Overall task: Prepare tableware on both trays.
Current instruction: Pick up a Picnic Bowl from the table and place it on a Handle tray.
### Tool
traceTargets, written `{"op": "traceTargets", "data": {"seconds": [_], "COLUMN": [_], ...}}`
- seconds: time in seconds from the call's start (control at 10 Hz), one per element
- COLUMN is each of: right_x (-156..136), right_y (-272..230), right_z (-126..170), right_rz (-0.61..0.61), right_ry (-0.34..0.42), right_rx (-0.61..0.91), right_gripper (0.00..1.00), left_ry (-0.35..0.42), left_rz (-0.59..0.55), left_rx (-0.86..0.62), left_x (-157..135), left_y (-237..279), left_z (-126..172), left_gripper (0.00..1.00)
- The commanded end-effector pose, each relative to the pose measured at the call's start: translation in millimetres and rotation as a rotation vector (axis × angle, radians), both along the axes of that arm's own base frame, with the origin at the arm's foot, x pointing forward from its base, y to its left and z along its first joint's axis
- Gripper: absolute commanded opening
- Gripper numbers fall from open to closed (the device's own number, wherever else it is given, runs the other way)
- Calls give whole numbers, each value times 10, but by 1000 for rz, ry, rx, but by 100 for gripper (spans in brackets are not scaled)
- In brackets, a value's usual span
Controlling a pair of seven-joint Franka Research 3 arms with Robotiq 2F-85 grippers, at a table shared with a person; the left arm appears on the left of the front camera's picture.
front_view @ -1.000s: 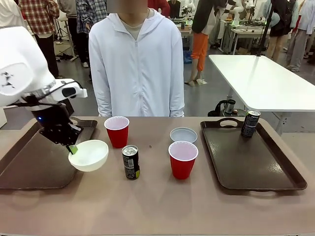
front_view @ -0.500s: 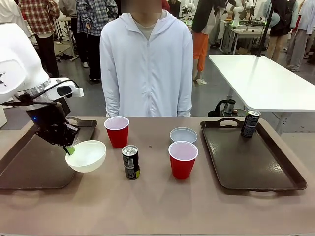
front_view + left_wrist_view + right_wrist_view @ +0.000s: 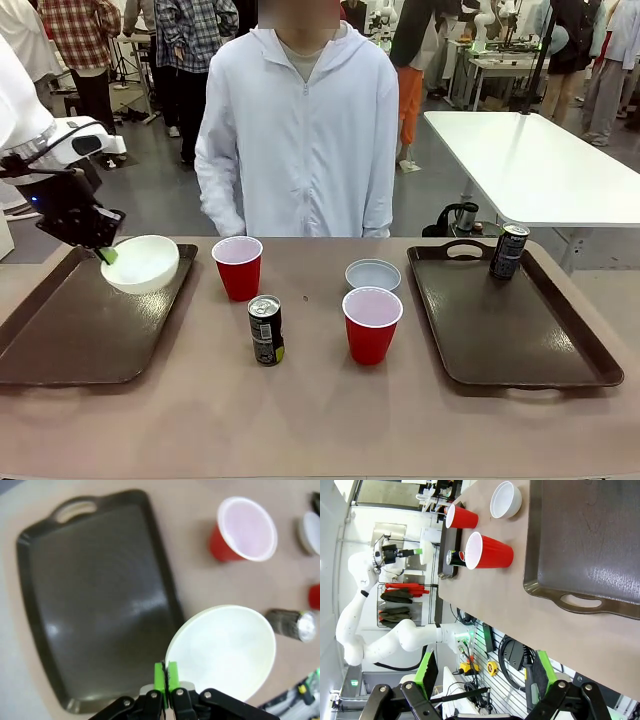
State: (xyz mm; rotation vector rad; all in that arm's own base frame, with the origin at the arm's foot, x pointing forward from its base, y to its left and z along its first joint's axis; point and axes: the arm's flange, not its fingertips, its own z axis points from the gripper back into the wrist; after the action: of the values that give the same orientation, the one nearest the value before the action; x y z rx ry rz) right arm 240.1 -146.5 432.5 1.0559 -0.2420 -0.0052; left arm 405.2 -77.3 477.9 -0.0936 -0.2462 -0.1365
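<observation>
Left claw point(image 3: 106, 255) was pressed together on the rim of the white bowl point(image 3: 142, 262), pinching the thin wall between its pads, probably so the bowl hung open side up. The bowl extended away from the claw and hung high by the right side of the left tray point(image 3: 60, 330), nearer its near end, still moving left. Right of that tray, the far red cup point(image 3: 238, 266), black can point(image 3: 266, 330), near red cup point(image 3: 371, 325) and grey-blue bowl point(image 3: 372, 273) stood on the tabletop point(image 3: 320, 420); right claw point(image 3: 484, 672) was spread, empty.

Grey floor point(image 3: 420, 200); white table point(image 3: 540, 160) right; perhaps workbenches point(image 3: 490, 65) behind.
</observation>
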Motion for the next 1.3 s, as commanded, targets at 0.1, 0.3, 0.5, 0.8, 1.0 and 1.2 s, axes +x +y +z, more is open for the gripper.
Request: {"op": "traceTargets", "data": {"seconds": [0.1,0.3,0.5,0.8,1.0,1.2], "right_x": [17,17,17,17,17,17], "right_y": [-7,-7,-7,-7,-7,-7], "right_z": [7,7,7,7,7,7], "right_rz": [1,1,1,1,1,1], "right_ry": [-23,-23,-23,-23,-23,-23], "right_rx": [22,22,22,22,22,22], "right_gripper": [100,100,100,100,100,100], "left_ry": [32,43,22,55,65,129], "left_rz": [133,206,260,278,279,277], "left_rx": [114,125,123,109,119,164], "left_x": [356,467,596,624,472,213], "left_y": [371,678,922,1103,1101,1089], "left_z": [-134,-224,-378,-780,-742,-604], "left_gripper": [3,3,3,3,3,3]}}
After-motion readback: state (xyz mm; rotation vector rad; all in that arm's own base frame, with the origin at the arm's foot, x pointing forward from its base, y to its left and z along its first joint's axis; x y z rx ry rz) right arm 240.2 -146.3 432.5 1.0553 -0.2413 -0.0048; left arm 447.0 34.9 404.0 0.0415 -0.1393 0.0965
